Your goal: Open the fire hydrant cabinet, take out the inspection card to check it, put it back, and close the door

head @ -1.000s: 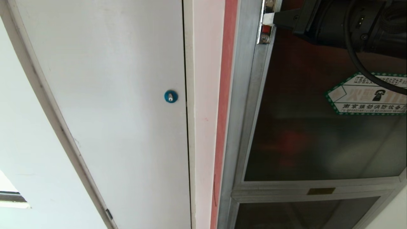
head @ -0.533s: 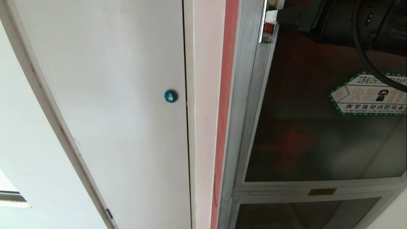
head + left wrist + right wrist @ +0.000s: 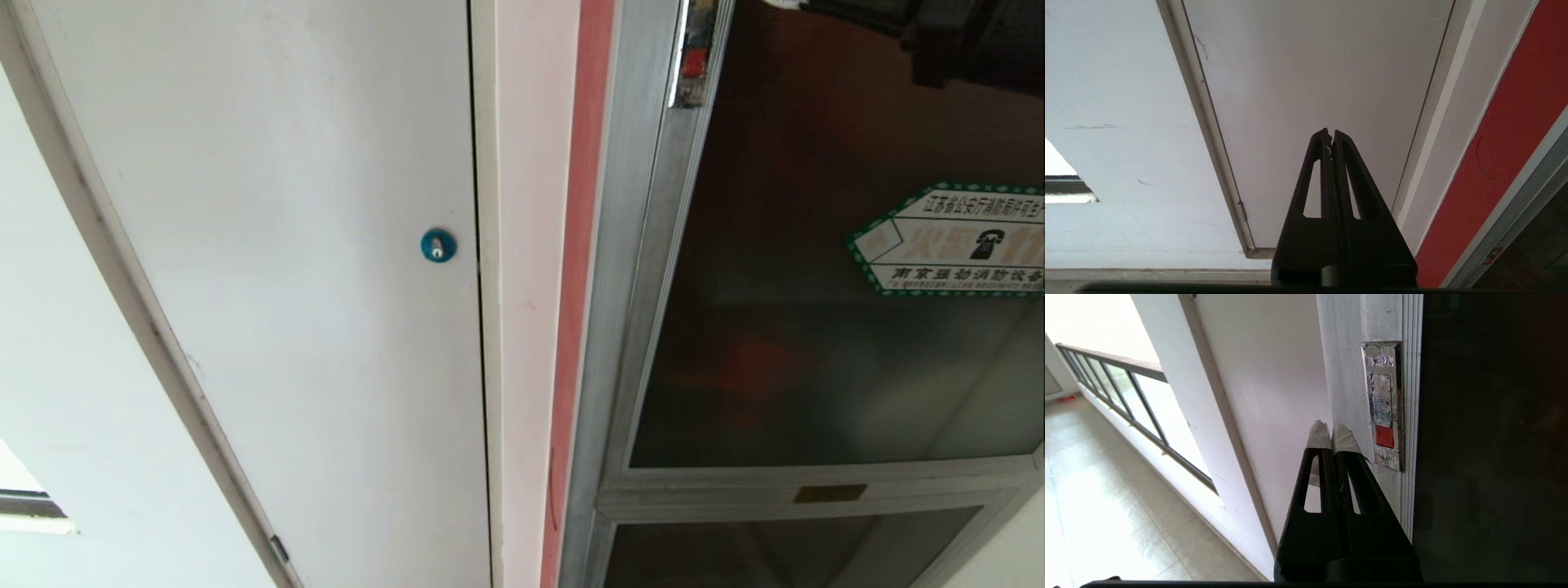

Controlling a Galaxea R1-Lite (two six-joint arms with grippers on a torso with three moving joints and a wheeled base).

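My right claw [image 3: 1332,430] has its two taped fingertips pressed together on nothing. In the right wrist view the tips sit against the pale metal door frame, with the latch plate [image 3: 1383,406] just beside them at about two o'clock and its small red tab [image 3: 1384,436] nearly level with the tips; I cannot tell whether the tips touch the frame. From the head camera only a sliver of that arm shows at the top right corner, at about three o'clock from the latch [image 3: 692,64].

The door [image 3: 816,327] of the fire cabinet [image 3: 620,327] looks closed, its dark glass filling the right side. One hexagonal green-bordered sticker [image 3: 951,241] is stuck on the glass at three o'clock. I see no inspection card.

Open room lies away from the glass: a tiled floor [image 3: 1106,490] runs along one railing [image 3: 1126,388]. At nine o'clock from the cabinet a red strip [image 3: 575,286] borders it, then one white door [image 3: 286,245] with one blue round lock [image 3: 438,246].

My left claw [image 3: 1330,136] is parked, fingers together and empty, pointing at that white door.
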